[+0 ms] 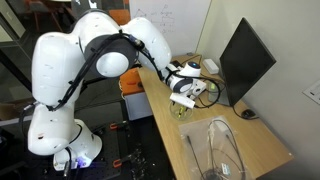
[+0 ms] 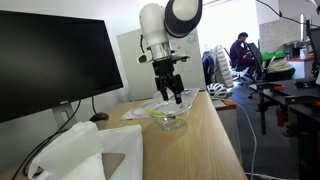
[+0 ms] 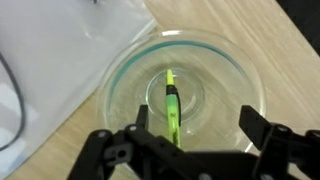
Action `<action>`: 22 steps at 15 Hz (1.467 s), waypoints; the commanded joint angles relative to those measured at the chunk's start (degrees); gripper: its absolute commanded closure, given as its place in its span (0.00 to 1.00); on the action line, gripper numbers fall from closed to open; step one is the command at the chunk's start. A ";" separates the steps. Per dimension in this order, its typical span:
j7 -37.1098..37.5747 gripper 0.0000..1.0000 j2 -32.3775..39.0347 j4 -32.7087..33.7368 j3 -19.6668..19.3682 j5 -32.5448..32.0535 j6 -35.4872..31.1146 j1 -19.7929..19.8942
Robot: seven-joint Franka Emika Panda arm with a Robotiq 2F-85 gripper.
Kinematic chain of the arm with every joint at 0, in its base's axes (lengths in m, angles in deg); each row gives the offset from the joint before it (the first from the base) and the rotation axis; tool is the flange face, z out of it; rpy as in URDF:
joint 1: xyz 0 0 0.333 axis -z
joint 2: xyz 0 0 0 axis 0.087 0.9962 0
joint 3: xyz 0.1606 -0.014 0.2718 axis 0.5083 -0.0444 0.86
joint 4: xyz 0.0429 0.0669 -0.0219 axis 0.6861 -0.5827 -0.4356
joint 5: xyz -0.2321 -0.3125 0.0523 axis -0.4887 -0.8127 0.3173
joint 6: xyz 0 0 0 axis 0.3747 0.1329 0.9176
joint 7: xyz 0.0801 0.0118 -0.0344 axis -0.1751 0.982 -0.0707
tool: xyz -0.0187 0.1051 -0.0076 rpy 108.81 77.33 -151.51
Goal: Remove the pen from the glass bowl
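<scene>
Pen (image 3: 171,105), green, flat at the centre of the glass bowl (image 3: 120,70), mid-frame in the wrist view. Gripper (image 3: 193,113) along the lower edge, spread wide, empty, above the bowl.

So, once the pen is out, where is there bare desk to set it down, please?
Bare desk runs from the glass bowl to the edge away from the monitor. Toward the monitor it is crowded: a white sheet beside the bowl and a mouse.
</scene>
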 commanded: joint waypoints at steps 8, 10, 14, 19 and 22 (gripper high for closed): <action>0.29 0.21 8.53 7.93 0.67 -3.00 4.12 0.65; 0.29 0.45 9.06 8.21 0.57 -3.99 3.98 0.51; -0.13 0.71 9.19 8.49 1.01 -4.69 3.56 0.85; -0.23 0.99 8.18 8.22 1.28 -4.42 3.13 1.12; -1.55 0.95 6.11 7.78 2.37 -3.39 5.70 1.75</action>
